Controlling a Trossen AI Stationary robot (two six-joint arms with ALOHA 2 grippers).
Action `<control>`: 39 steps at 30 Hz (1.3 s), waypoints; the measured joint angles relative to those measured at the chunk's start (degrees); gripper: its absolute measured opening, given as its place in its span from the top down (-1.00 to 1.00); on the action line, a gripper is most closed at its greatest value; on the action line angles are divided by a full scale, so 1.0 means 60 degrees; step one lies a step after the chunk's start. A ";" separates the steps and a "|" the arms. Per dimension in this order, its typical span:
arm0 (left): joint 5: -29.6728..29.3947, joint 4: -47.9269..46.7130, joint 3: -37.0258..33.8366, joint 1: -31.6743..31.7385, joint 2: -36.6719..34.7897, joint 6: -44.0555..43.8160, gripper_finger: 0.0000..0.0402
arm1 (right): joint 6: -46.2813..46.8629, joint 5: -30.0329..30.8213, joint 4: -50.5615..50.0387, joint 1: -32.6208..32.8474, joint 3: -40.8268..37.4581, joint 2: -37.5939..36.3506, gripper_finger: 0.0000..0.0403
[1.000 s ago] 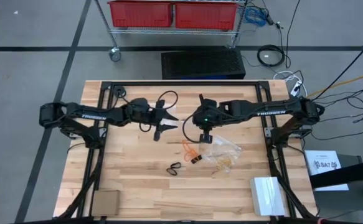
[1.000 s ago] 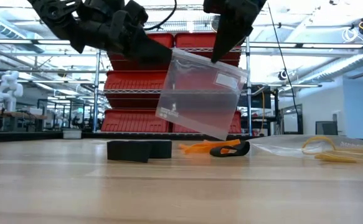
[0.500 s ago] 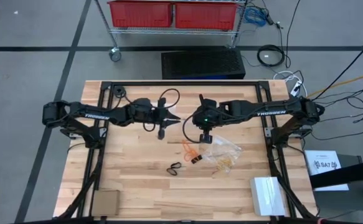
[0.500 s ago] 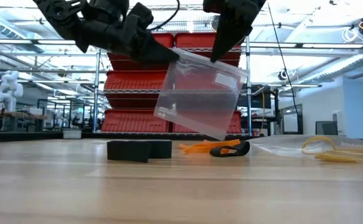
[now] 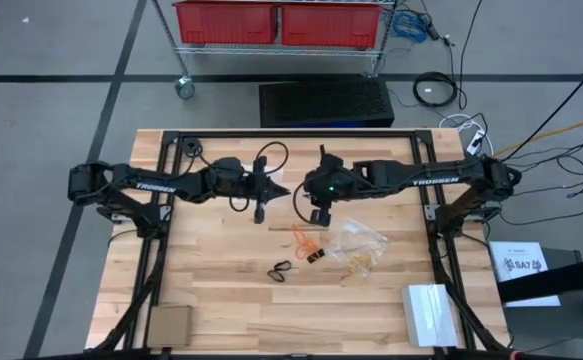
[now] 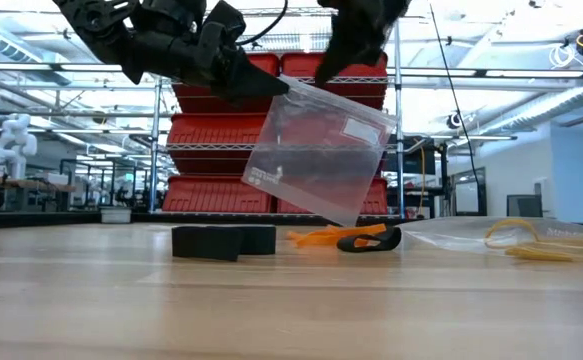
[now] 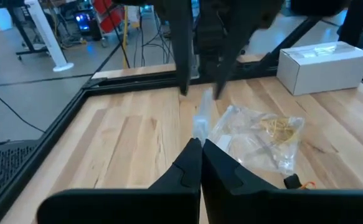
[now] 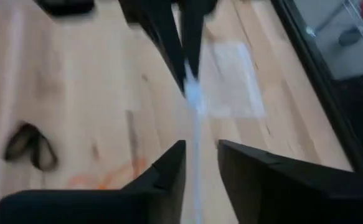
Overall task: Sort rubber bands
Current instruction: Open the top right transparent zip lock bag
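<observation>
Rubber bands: three small groups are seen on the wooden table (image 5: 201, 280); orange-red bands (image 5: 304, 238) lie near the middle, black bands (image 5: 281, 270) lie toward the front edge, apart from the orange ones, and pale tan bands (image 5: 359, 262) lie at the near edge of a crumpled clear bag (image 5: 359, 238) resting on the table; none is held.

Lifted bag: a second clear bag (image 6: 321, 150) is held in the air above the table, tilted, with one upper corner higher than the other; it looks empty; it is judged to be held up so that its mouth can be spread for bands to be dropped in.

Left gripper (image 6: 256, 85): the fingers are closed tight on the upper left corner of the lifted bag, as seen in the low view; the whole weight of the bag appears to be carried here.

Right gripper (image 6: 336, 62): it is placed just above the bag's upper edge; in its wrist view the fingers (image 8: 169, 165) are parted narrowly with the bag's thin edge running between them; whether the plastic is touched cannot be told.

Other things: a white box (image 5: 429, 314) sits at the front right corner of the table and a brown card (image 5: 169, 324) at the front left, both well apart from the bands.

Stage: sorting is judged barely begun, since all bands remain on the table.
</observation>
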 joint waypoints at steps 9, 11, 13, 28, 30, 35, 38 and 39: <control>0.0025 -0.0003 0.0000 0.0000 0.0000 0.0000 0.99 | -0.0211 -0.1467 0.1113 -0.0550 0.0000 0.0276 0.36; 0.0025 -0.0005 0.0000 0.0000 0.0000 0.0003 0.99 | -0.0286 -0.1637 0.1167 -0.0662 0.0000 0.0410 0.36; 0.0025 -0.0003 0.0000 0.0000 -0.0004 0.0001 1.00 | -0.0325 -0.1780 0.1393 -0.0732 0.0000 0.0586 0.36; 0.0025 -0.0115 0.0000 0.0128 -0.0007 -0.0110 1.00 | -0.0348 -0.1915 0.0871 -0.0789 0.0000 0.0612 0.91; 0.0025 -0.0142 0.0000 0.0170 -0.0004 -0.0205 1.00 | -0.0264 -0.1894 0.0601 -0.0760 0.0000 0.0612 0.91; 0.0022 -0.0156 0.0000 0.0208 -0.0004 -0.0237 1.00 | -0.0074 -0.1645 -0.0029 -0.0621 0.0009 0.0608 0.93; 0.0012 -0.0158 0.0000 0.0211 -0.0004 -0.0237 1.00 | 0.0089 -0.1632 -0.0626 -0.0563 0.0018 0.0605 0.93; 0.0007 -0.0156 0.0000 0.0215 -0.0004 -0.0237 1.00 | 0.0169 -0.1632 -0.0817 -0.0540 0.0018 0.0605 0.93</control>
